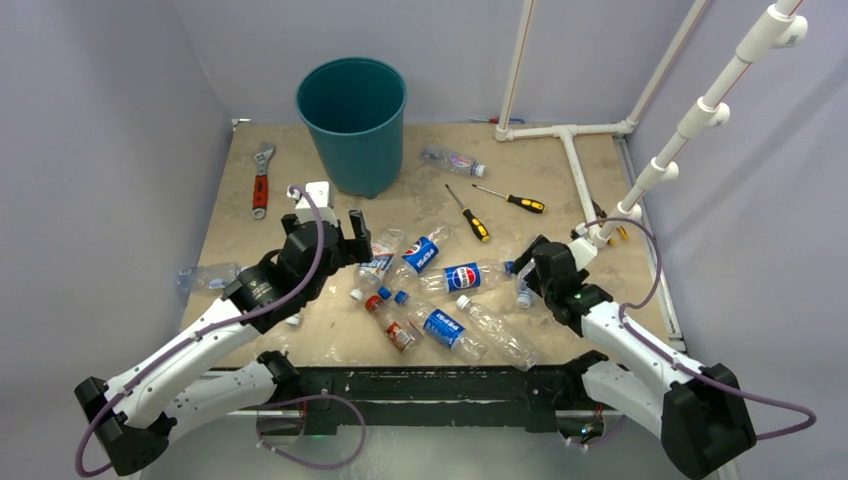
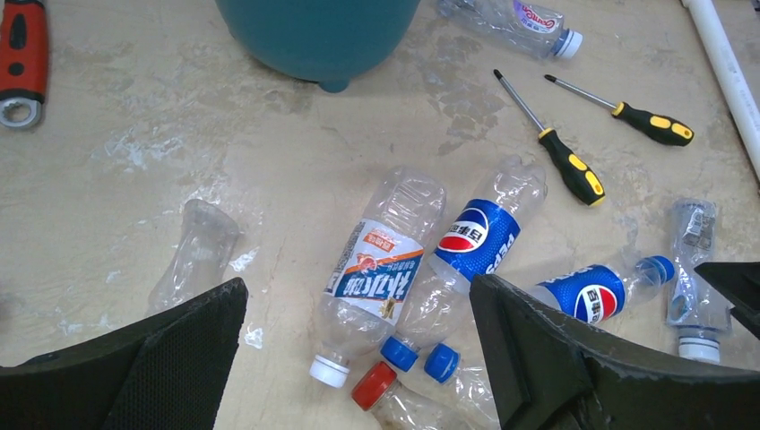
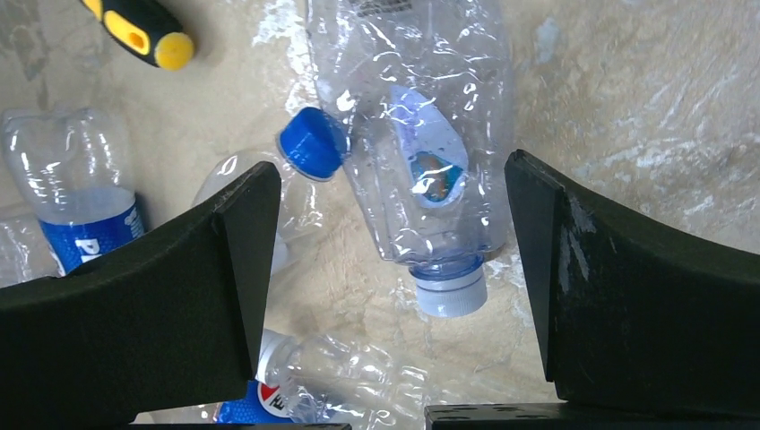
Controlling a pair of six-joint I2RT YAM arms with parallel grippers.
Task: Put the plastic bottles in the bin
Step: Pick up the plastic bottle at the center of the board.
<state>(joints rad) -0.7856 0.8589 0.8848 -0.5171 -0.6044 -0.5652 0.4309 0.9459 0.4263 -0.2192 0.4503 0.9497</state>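
Note:
Several crushed clear plastic bottles (image 1: 450, 300) lie in a cluster mid-table, and the teal bin (image 1: 352, 118) stands upright at the back. My left gripper (image 2: 358, 358) is open and empty above a white-capped bottle (image 2: 381, 269), a Pepsi bottle (image 2: 479, 237) and a red-capped one (image 2: 372, 387). In the top view it (image 1: 357, 240) is at the cluster's left end. My right gripper (image 3: 390, 210) is open, its fingers on either side of a clear pale-capped bottle (image 3: 421, 134) without gripping it. In the top view it (image 1: 527, 263) is at the cluster's right end.
One bottle (image 1: 452, 160) lies right of the bin and another (image 1: 208, 277) at the table's left edge. Two yellow-and-black screwdrivers (image 1: 470, 215) lie behind the cluster, and a red-handled wrench (image 1: 261, 180) lies left of the bin. A white pipe frame (image 1: 575, 170) stands at the back right.

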